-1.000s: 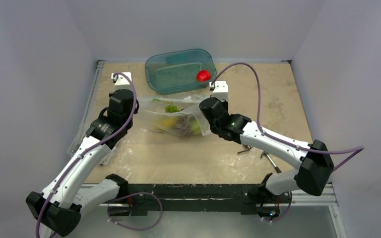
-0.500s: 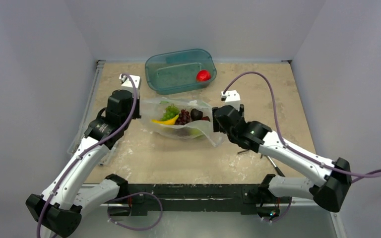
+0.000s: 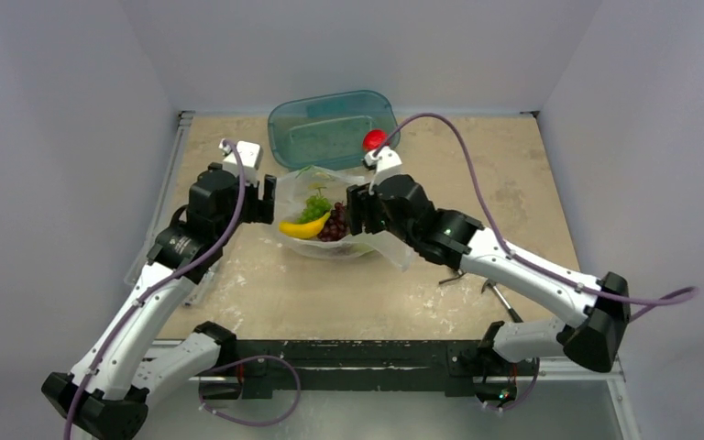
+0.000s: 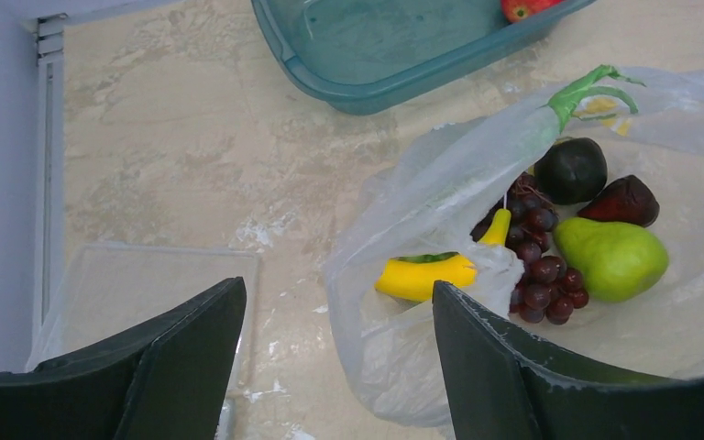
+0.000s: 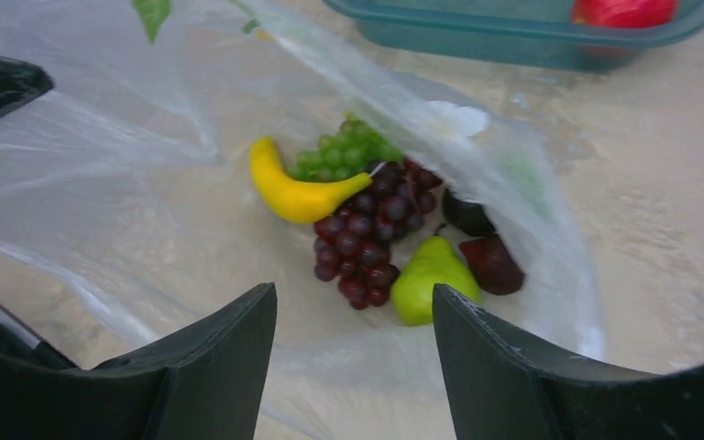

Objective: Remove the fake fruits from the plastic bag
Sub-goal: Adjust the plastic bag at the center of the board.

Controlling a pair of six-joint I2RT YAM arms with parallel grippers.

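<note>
The plastic bag (image 3: 392, 249) lies open on the table with the fake fruits inside. A yellow banana (image 3: 301, 228) lies at the left, green grapes (image 3: 314, 209) behind it and purple grapes (image 3: 335, 223) in the middle. In the left wrist view the bag (image 4: 422, 188) holds the banana (image 4: 420, 275), the purple grapes (image 4: 541, 268) and a green pear (image 4: 612, 258). My left gripper (image 3: 270, 198) (image 4: 339, 289) stands open at the bag's left edge, a fold of film below its fingers. My right gripper (image 3: 356, 209) (image 5: 353, 291) stands open over the bag's right side, above the pear (image 5: 426, 275).
A teal tub (image 3: 280, 151) stands behind the bag with a red fruit (image 3: 375, 139) in it. Two dark fruits (image 4: 570, 170) (image 4: 625, 200) also lie in the bag. A flat clear box (image 4: 147, 284) sits at the table's left edge. Metal tools (image 3: 495, 293) lie at the right.
Both grippers have opened and let go of the bag, which has dropped and spread open on the table. The right gripper drew back to the right, then returned over the bag.
</note>
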